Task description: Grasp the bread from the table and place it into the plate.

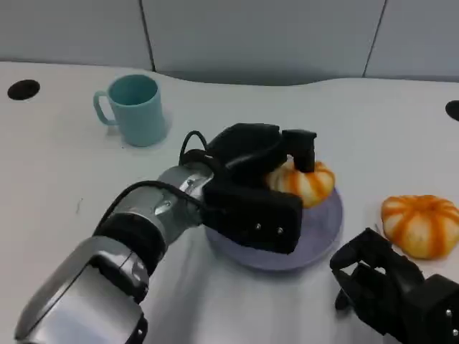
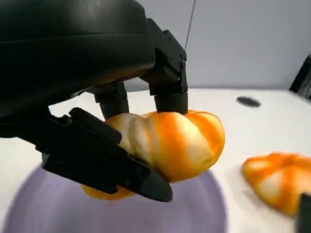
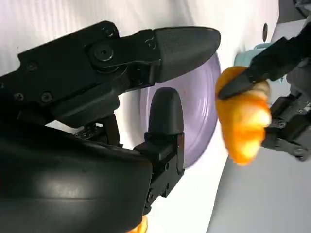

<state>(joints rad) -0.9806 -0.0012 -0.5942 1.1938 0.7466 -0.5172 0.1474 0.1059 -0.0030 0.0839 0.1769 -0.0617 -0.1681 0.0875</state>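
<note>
On my left wrist feed the fingers [image 2: 167, 90] of the left hand [image 1: 262, 183] are clamped on the bread [image 2: 170, 141]: some press down on its top and one long black finger runs under its near side. The loaf is orange with pale stripes, and it sits above the purple plate [image 2: 214, 204]; I cannot tell whether its underside is touching the plate or just off it. From the head camera I see the same bread [image 1: 305, 183] over the far half of the plate [image 1: 323, 229], with my left hand draped across it and the silver left forearm [image 1: 136, 229] running back toward the lower left.

My right hand [image 1: 391, 287] rests low at the lower right, close to the plate's rim, holding nothing; its fingers [image 3: 165, 116] are nearly closed on the right wrist feed.

A second orange bread [image 1: 421, 224] lies on the white surface [image 1: 64, 172], just right of the plate and beyond my right hand. A teal mug [image 1: 136, 107] stands upright at the far left, well apart from the plate.
</note>
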